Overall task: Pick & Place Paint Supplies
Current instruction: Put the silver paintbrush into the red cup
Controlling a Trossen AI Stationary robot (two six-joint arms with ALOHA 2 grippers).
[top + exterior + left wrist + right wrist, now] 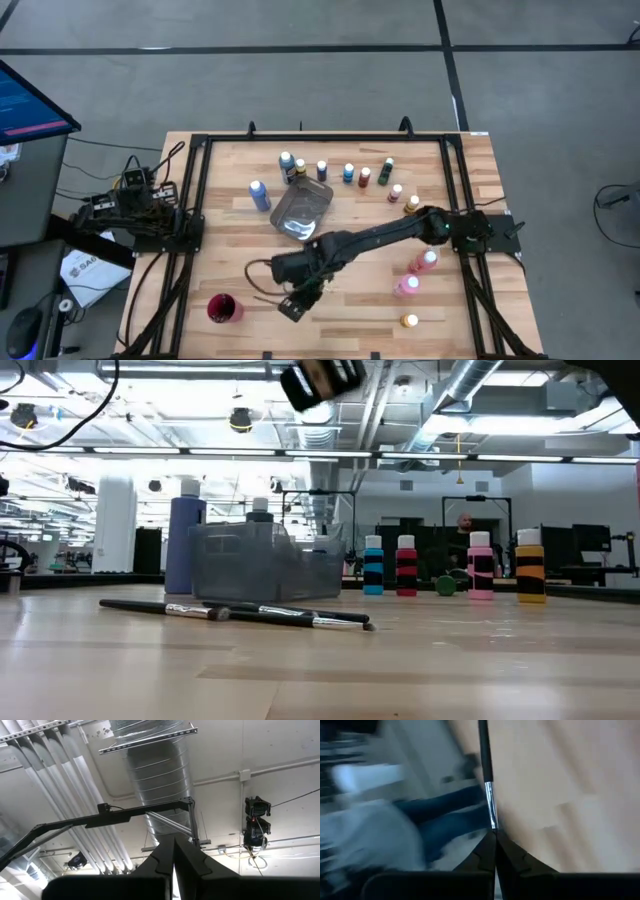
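— See the brush (487, 775)? The right gripper (494, 834) has it pinched by one end, jaws fully closed on it just past the silver ferrule. From the wrist it sticks straight out ahead of the fingers, in line with them.

— Where's that on the table?

— Near the front edge, around the middle. From above, the right gripper (293, 305) is out over the boards with the arm stretched across from the right side, the red cup (224, 309) off to its left. It looks lifted; from table height I can only see the wrist high overhead, and three more brushes (235, 612) lying flat in front of the tray (262, 563), partly overlapping, running left to right.

— So what should it do with the one it has?

— My guess is it goes to the cup or the tray. It's held at the very end, so the long part can swing. I'd move slowly, keep the grip tight, and line the handle up with the opening before lowering. If it's the cup, tip the brush upright first.

— The bottles?

— Well apart: a row behind the tray, the blue bottle (260, 195) beside it, pink ones (418, 273) near the right arm's base.

— And the left arm?

— Parked off the left edge, left gripper (174, 862) pointing at the ceiling, fingers pressed together, holding nothing.
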